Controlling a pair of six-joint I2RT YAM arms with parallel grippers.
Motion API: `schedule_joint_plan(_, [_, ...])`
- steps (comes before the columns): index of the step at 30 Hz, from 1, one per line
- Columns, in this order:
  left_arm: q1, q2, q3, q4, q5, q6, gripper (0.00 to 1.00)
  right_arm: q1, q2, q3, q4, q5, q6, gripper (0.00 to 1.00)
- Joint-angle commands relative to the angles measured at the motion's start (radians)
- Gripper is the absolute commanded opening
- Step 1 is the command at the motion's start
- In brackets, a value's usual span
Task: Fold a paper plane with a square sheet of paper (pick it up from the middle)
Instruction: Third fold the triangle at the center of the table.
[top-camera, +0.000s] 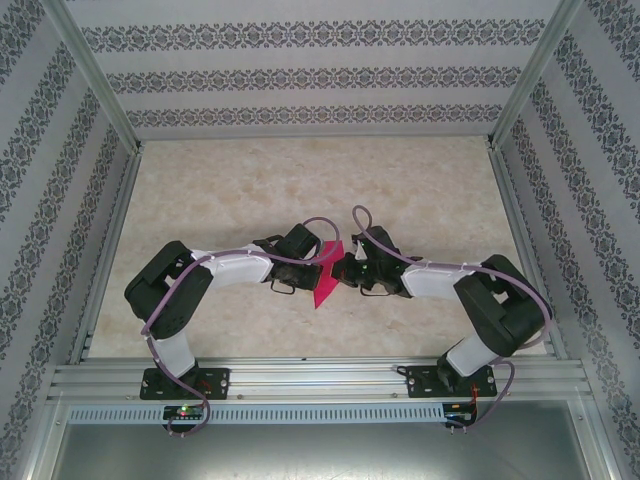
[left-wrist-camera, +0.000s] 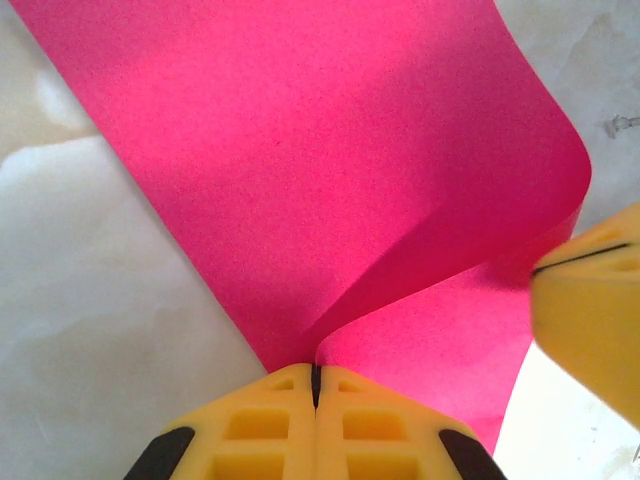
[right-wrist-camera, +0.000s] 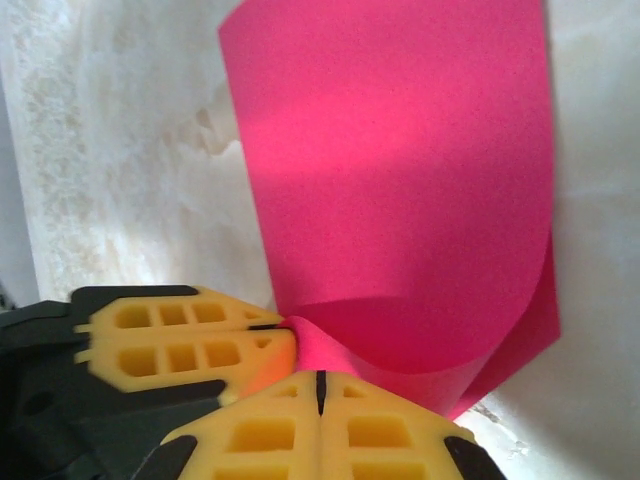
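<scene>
Magenta-pink square sheet of paper sits mid-desk, left to right, in the near half, between the two arms. Left gripper is clamped on it with the jaws fully together. Right gripper is shut with nothing pinched, its tips just beside the left's. The sheet bows over into a soft loop with no crease set yet. I can't tell from overhead whether its low corner touches the desk. The step looks like the first centre fold. To do it well, keep the pinch level and line up the free edges before flattening. Then lower the loop onto the desk and press from the middle outward. Thin paper like this will likely skew if one arm leads. The desk is a beige marble-pattern top that looks smooth, so expect the sheet to slide under a press. The cell has an aluminium frame, with grey floral-striped wallpaper on three sides.
</scene>
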Motion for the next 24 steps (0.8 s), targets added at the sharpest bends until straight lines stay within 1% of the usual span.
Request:
schedule_joint_plan(1, [-0.010,0.061,-0.007,-0.109,-0.015,0.024,0.00,-0.021,0.019,0.028,0.017,-0.021,-0.035,0.00])
schedule_joint_plan(5, [-0.010,0.065,-0.006,-0.111,-0.017,0.022,0.00,-0.021,0.066,0.026,0.047,-0.050,-0.038,0.00])
schedule_joint_plan(9, [-0.011,0.068,-0.003,-0.120,-0.029,0.022,0.00,-0.039,0.125,-0.001,0.099,-0.040,-0.028,0.00])
schedule_joint_plan(12, [-0.011,0.059,-0.013,-0.117,-0.036,0.019,0.00,-0.048,0.157,0.004,0.119,-0.075,-0.020,0.00])
schedule_joint_plan(14, [-0.010,0.058,-0.016,-0.114,-0.033,0.019,0.00,-0.050,0.136,0.002,0.129,-0.084,-0.009,0.00])
schedule_joint_plan(19, [-0.010,0.058,-0.021,-0.109,-0.033,0.019,0.00,-0.066,0.021,0.024,0.038,-0.077,-0.042,0.00])
schedule_joint_plan(22, [-0.010,0.050,-0.023,-0.113,-0.042,0.021,0.00,-0.092,0.010,0.038,-0.001,-0.090,-0.078,0.00])
schedule_joint_plan(24, [-0.010,0.047,-0.020,-0.115,-0.039,0.021,0.00,-0.097,0.023,0.035,0.011,-0.094,-0.079,0.00])
